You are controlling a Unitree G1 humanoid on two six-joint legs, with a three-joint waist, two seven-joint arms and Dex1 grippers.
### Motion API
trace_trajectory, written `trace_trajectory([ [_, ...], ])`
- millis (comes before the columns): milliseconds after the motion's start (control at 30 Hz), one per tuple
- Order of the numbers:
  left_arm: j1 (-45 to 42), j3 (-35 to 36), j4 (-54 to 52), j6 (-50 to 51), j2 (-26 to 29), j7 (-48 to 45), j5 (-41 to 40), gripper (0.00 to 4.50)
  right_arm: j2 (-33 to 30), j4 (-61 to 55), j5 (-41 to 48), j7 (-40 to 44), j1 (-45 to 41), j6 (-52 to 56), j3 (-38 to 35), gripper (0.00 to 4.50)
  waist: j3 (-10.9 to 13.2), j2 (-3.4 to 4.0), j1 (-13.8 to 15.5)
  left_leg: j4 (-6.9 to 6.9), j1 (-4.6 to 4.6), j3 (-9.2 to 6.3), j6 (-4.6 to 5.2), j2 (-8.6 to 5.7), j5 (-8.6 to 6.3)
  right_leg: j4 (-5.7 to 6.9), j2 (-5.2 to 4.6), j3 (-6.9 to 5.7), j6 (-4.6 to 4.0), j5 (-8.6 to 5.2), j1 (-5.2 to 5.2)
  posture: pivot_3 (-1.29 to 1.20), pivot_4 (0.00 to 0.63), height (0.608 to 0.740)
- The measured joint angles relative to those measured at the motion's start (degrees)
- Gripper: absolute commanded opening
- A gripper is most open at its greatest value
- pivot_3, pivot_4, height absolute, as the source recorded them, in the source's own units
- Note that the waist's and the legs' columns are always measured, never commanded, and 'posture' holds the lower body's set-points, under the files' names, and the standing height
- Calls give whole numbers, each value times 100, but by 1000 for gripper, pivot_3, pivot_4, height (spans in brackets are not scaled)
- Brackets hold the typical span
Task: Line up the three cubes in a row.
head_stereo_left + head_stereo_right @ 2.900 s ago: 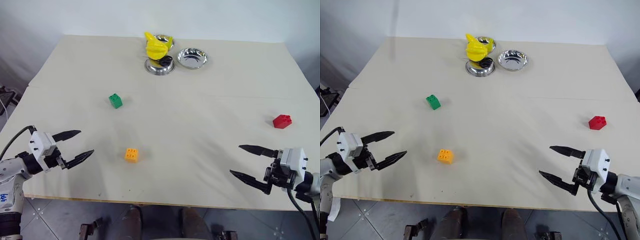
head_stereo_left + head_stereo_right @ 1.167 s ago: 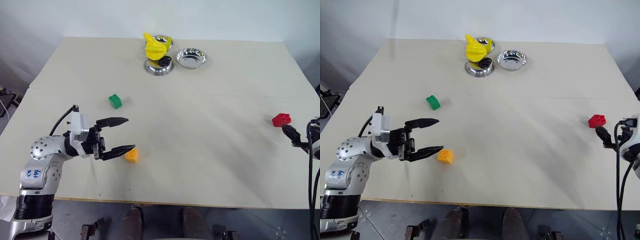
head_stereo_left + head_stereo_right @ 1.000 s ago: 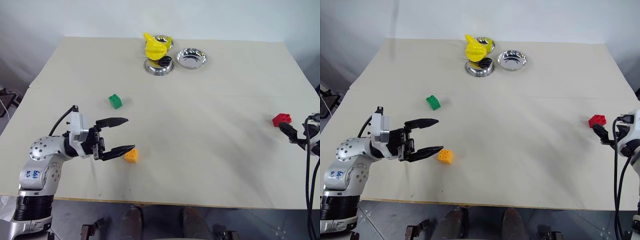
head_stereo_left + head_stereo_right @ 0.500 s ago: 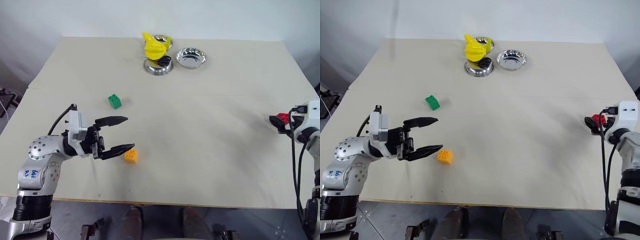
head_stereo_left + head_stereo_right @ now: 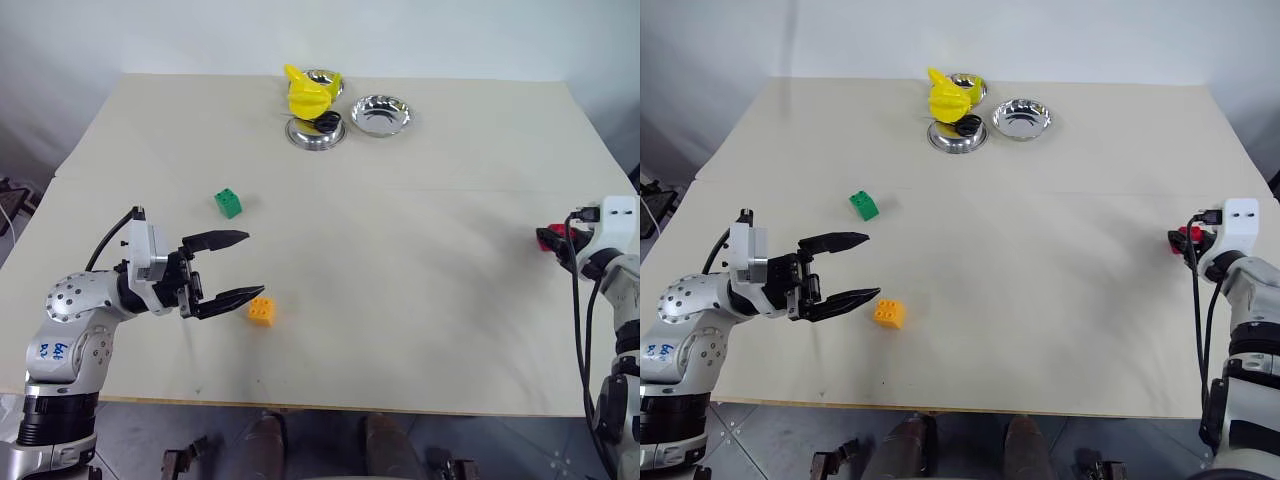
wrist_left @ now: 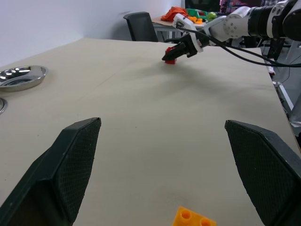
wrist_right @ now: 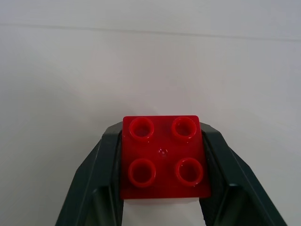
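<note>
A red cube (image 7: 162, 157) with four studs sits clamped between the two black fingers of my right gripper (image 5: 553, 238) at the table's right edge. The orange cube (image 5: 262, 310) lies near the front left, just right of the lower fingertip of my left gripper (image 5: 242, 265), which stands open with nothing in it. The green cube (image 5: 228, 203) rests farther back on the left, apart from both grippers. In the left wrist view the orange cube (image 6: 194, 218) peeks in low between the wide-spread fingers (image 6: 70, 160).
At the far middle of the beige table (image 5: 400, 250) stand three steel bowls (image 5: 380, 114), one bearing a yellow object (image 5: 308, 92) and a small black thing. A seam crosses the tabletop from side to side.
My right gripper has come up onto the table's right edge, reached the red cube and shut on it. The left arm has moved in from the front left edge and up, open beside the orange cube.
</note>
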Motion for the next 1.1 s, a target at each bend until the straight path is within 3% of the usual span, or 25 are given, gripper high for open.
trace_trajectory([
  [200, 8, 16, 209, -5, 37, -173, 2, 4500, 224, -2327, 762, 3283, -41, -175, 1089, 1525, 4, 6, -83, -1, 2, -2, -1, 6, 0, -2, 2, -6, 1, 0, 3, 0, 150, 740],
  [367, 9, -40, 406, -3, 37, -241, 14, 4500, 740, -1876, 262, 4553, -481, -992, 2229, 1525, 4, 0, -48, 11, -1, -5, 0, -3, -1, -1, -6, -4, 6, 3, 4, 0, 150, 740],
  [667, 50, -69, 268, 88, 38, -195, -2, 4500, 1260, 801, -728, 4797, -1380, -2828, 2774, 1525, 5, 0, -88, 4, -3, -6, -1, -2, 0, -1, -6, -5, 5, 3, -3, 0, 150, 740],
  [867, 161, 18, 114, 182, 63, -116, -18, 4500, 1201, 1255, -813, 4828, -1526, -3338, 2940, 1525, 4, 1, -102, 5, -1, -6, -2, 0, 0, 0, -5, -5, 5, 3, -2, 0, 150, 740],
  [1100, 278, 152, -23, 291, 124, -69, -80, 4500, 574, 1226, -598, 4837, -1354, -3654, 3220, 1525, 4, 0, 21, 17, -1, -6, 0, -8, -1, 0, -11, -5, 4, 4, 5, 0, 150, 740],
])
